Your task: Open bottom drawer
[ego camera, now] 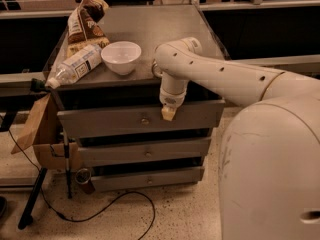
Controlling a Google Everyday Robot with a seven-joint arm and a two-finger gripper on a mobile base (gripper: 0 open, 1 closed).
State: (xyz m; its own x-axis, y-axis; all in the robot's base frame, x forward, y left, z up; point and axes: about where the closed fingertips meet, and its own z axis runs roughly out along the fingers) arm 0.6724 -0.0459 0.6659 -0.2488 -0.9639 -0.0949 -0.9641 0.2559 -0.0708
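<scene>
On the top (170, 29) I see a brown snack bag (82, 26) at the back left. A plastic bottle (75, 66) lies on its side just in front of it. A white bowl (121, 57) sits beside the bottle, up-left of my gripper (168, 114). A cardboard box (37, 126) hangs at the left, and a black cable (110, 209) loops over the floor.

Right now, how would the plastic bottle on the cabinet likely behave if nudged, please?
Lying on its side at the cabinet's left edge, the bottle probably rolls, perhaps falls. Thin plastic: likely light. The gripper is closing on the top drawer's upper edge.
</scene>
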